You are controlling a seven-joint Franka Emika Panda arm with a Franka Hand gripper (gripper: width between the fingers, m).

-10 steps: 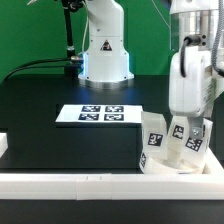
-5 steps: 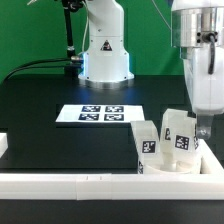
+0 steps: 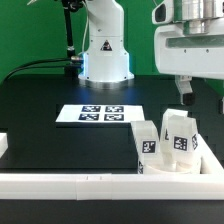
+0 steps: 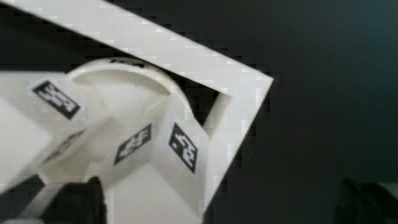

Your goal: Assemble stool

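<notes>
The white stool seat lies in the near corner at the exterior view's right, against the border rails. Two blocky tagged legs stand up from it, one toward the exterior view's left and a taller one beside it. My gripper hangs well above the stool, open and empty, touching nothing. In the wrist view I look down on the round seat with tagged legs on it. Whether the legs sit fully in their sockets does not show.
The marker board lies flat mid-table. A long white border rail runs along the front and another up the exterior view's right; their corner frames the stool. A small white block sits at the exterior view's left edge.
My gripper has let go of the taller leg and risen straight up, away from the stool. The leg stays standing on the seat.
</notes>
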